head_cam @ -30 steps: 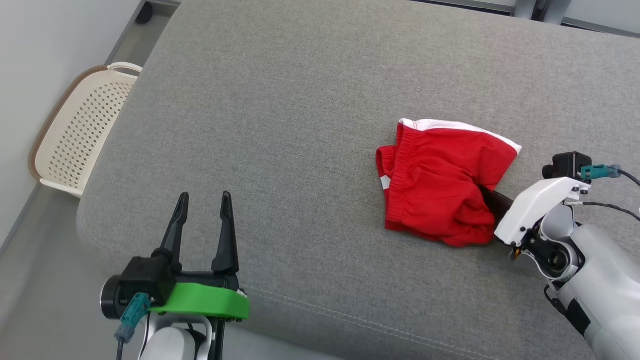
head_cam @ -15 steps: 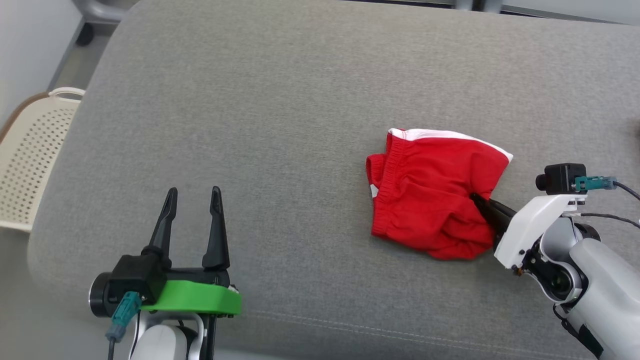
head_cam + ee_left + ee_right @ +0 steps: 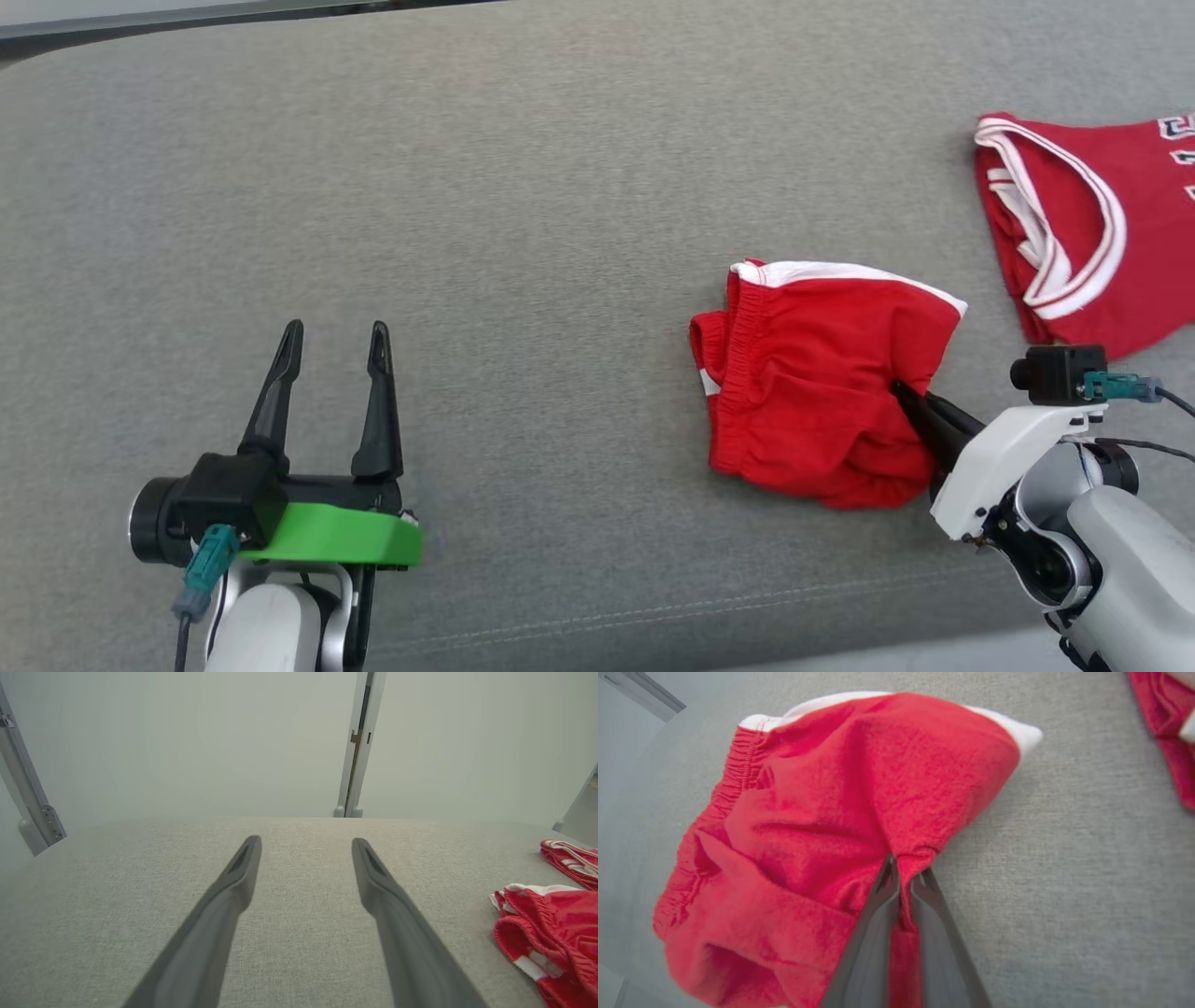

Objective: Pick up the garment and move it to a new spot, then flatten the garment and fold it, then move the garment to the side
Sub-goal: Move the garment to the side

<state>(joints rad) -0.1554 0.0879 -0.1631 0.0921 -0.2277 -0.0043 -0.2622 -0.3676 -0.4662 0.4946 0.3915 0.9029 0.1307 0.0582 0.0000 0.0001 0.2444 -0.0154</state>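
Garment: red shorts [image 3: 822, 392] with white trim and an elastic waistband, lying crumpled on the grey upholstered surface [image 3: 560, 187], right of centre.

Right gripper [image 3: 899, 387]: fingers pinched together on a fold at the shorts' near-right edge, with cloth bunched between the tips.

Left gripper [image 3: 336, 329]: at the near left, fingers spread apart and holding nothing, well apart from the shorts.

Red jersey [image 3: 1083, 233] with white banding lies at the far right, apart from the shorts. White lettering at its right edge is cut off by the frame and cannot be read.
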